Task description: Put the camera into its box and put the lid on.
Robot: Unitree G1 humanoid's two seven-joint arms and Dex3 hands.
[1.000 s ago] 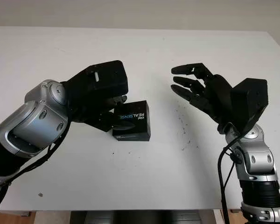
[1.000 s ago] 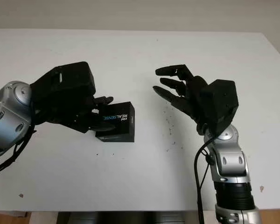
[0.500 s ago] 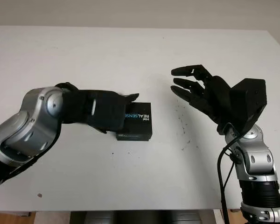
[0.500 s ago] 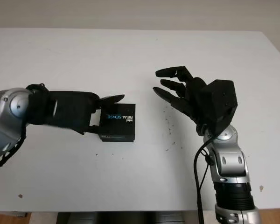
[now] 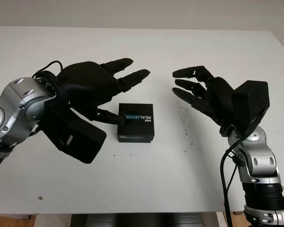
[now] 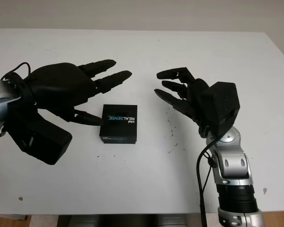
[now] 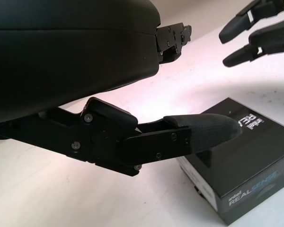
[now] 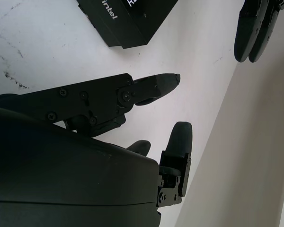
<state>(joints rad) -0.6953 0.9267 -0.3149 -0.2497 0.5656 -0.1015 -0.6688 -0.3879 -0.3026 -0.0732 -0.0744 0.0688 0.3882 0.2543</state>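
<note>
1. Black box (image 5: 136, 123) with its lid on, printed "REALSENSE" on top — flat on the white table (image 5: 132, 47), roughly at the middle, between the two hands.
2. Left hand (image 5: 92, 90) just to the left of the box and raised above the table, palm turned down, open and holding nothing.
3. Left hand's thumb tip (image 5: 114, 118) right at the box's left edge; possibly touching it, though from the head views hard to tell contact from a small gap.
4. From the left wrist view, the same thumb (image 7: 201, 132) reaching over the near corner of the box (image 7: 246, 165), the lettering on the lid readable beside it.
5. Two longer fingers of the left hand (image 5: 130, 78) stretched out past the far side of the box, above the table and apart from the lid.
6. Right hand (image 5: 203, 92) to the right of the box, well apart from it — lifted off the table, palm facing the box, open and gripping nothing.
7. In the right wrist view, the box's corner (image 8: 128, 19) on the table past the right hand's fingers (image 8: 151, 87).
8. Small dark specks (image 5: 187, 130) scattered on the table between the box and the right arm.
9. No telling from these views what lies inside the shut box.
</note>
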